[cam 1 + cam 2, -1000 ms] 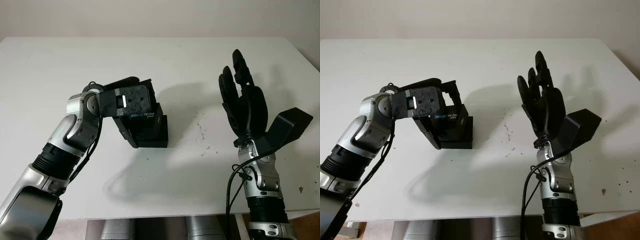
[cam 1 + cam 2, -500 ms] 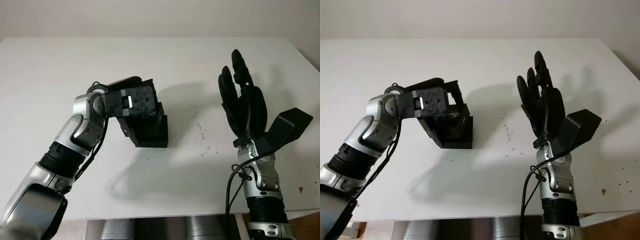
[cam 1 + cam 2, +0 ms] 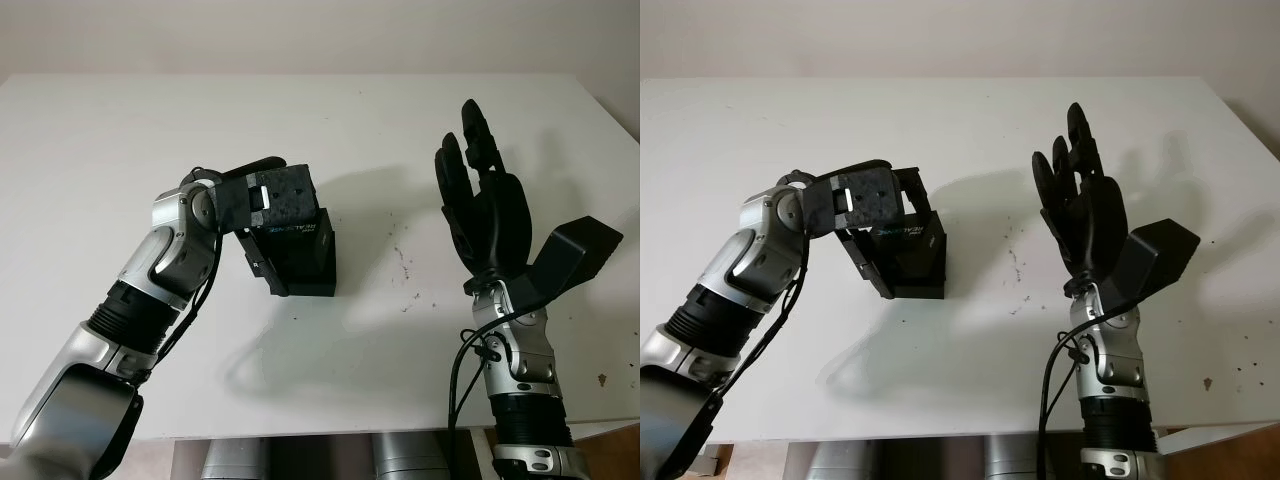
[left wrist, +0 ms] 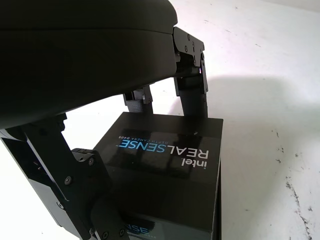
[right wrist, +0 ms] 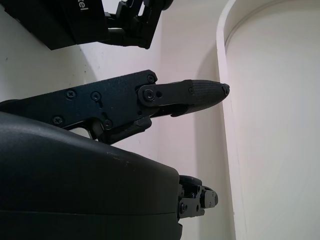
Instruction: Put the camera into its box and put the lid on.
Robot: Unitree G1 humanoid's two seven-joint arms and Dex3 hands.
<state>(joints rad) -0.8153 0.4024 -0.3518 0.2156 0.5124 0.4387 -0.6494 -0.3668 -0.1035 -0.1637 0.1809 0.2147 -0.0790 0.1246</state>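
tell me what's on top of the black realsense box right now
The left hand sits over the black RealSense box, its fingers reaching down past the lid's edges. The lid is not fully down yet, but what is inside cannot be seen. The right hand is open, raised off to the side.

We see the left hand (image 3: pixel 262 203) reaching in from the lower left on a bent silver arm, its fingers (image 4: pixel 192 82) curled down on two sides of what it grips, while the right hand (image 3: pixel 487 205) stands upright and open at the right, holding nothing.
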